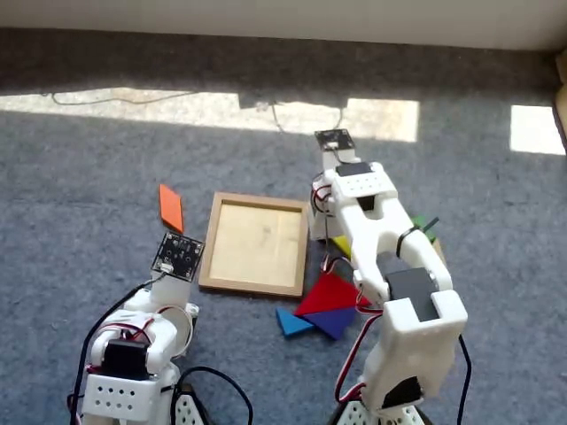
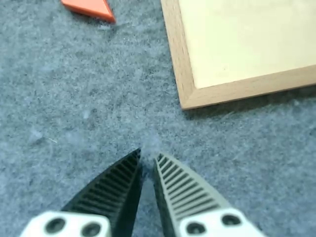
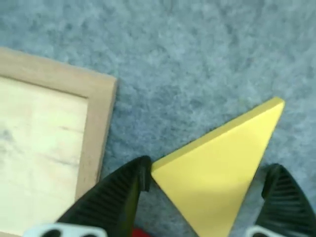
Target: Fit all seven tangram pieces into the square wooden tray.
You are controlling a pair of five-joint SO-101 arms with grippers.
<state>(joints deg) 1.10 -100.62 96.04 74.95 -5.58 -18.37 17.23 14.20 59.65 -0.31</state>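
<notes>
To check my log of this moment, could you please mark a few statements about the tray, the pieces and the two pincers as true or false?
1. The wooden tray holds no pieces. True.
2. The right pincer is shut on the yellow triangle. False: it is open, with a finger on each side of the triangle.
3. The orange piece lies inside the tray. False: it lies on the carpet outside the tray.
4. The left pincer holds nothing. True.
5. The red triangle lies outside the tray. True.
</notes>
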